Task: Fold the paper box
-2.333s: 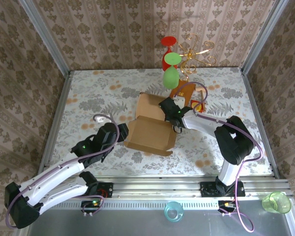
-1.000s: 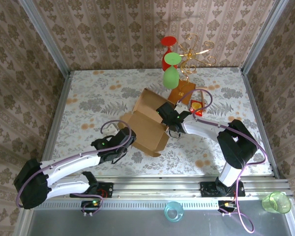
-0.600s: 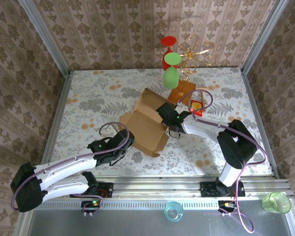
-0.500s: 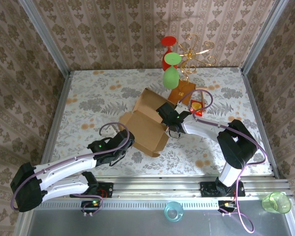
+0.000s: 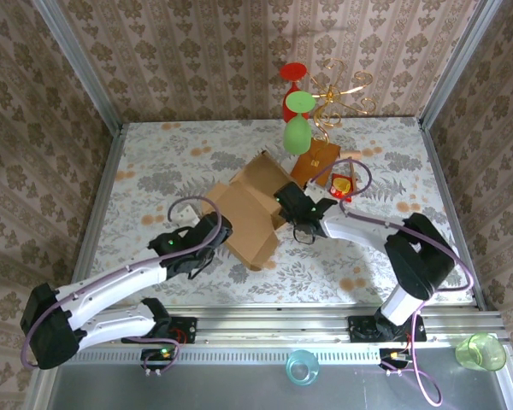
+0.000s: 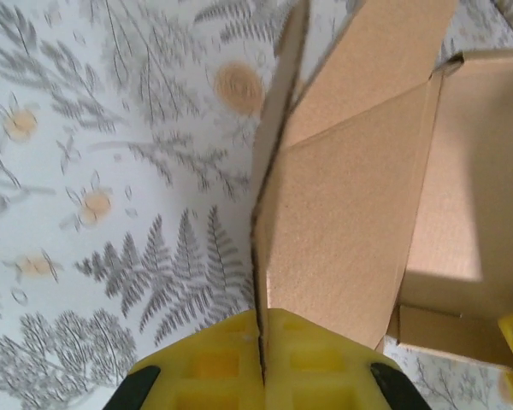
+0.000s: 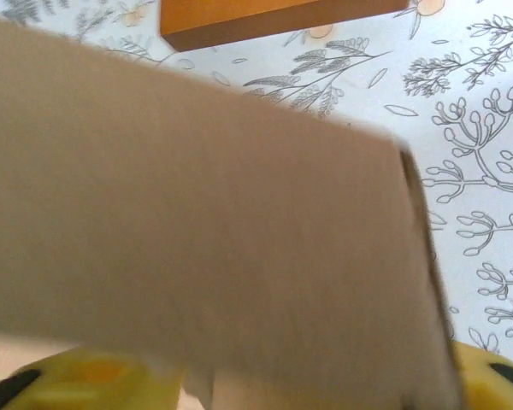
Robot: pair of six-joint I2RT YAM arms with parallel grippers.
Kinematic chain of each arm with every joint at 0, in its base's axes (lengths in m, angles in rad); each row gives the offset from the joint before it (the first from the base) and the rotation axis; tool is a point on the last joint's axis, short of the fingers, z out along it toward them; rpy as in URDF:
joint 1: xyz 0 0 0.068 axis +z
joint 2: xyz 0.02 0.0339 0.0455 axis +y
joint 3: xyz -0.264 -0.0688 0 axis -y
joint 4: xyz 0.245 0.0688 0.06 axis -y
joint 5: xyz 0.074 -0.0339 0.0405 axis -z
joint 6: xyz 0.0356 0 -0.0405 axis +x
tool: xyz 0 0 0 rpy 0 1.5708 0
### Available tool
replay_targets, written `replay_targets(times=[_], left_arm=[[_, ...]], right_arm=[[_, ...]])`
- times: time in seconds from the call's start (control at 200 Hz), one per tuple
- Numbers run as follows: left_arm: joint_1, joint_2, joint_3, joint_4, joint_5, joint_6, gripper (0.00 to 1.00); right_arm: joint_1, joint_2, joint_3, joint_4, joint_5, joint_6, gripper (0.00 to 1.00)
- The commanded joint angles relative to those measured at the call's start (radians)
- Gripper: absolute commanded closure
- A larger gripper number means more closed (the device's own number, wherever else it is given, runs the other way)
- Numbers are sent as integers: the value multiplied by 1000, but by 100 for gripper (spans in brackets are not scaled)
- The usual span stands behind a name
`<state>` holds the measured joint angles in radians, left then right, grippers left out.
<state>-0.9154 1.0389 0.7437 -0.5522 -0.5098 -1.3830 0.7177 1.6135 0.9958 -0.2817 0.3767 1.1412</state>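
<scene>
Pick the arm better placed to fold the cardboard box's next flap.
Left, probably. The left gripper already pinches a flap edge of the light-brown cardboard box; the right gripper is open, gripping nothing.

Each arm, left arm (image 5: pixel 111 286) and right arm (image 5: pixel 359 229), has white link shells and black joint housings. A purple cable (image 5: pixel 193 202) loops alongside. The left gripper (image 6: pixel 263 359) has yellow fingers (image 6: pixel 209 371) with moulded square recesses.

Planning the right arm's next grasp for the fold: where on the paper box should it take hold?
Likely the raised flap's free edge, pinched across its thickness from the right side. The paper box is thin sheet, and the left gripper clamps the opposite flap that way.
</scene>
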Motion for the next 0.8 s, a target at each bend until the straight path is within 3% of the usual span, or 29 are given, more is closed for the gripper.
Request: replay_targets(times=[0.0,0.14,0.335,0.495,0.66,0.795], left_arm=[[52,1,80,-112,-29,293,100],[118,43,207,-262,-63,529,100],[151,127,368,-388,-170,762,100],[126,144,399,-290,-176,1053,100],[94,128,378,-114,-168,1348,100],[68,183,422,-80,-146,1552,100]], right_arm=[[32,-140,-42,82,-11,-79,37],[42,-280,-64,84,-61,-184,29],[45,-391,-78,156,-165,-364,28],[40,-446,-140,291,-157,-618,35],[6,-488,-245,552,-218,-860,37],[-83,-420,-269,726,-393,-1004,37]])
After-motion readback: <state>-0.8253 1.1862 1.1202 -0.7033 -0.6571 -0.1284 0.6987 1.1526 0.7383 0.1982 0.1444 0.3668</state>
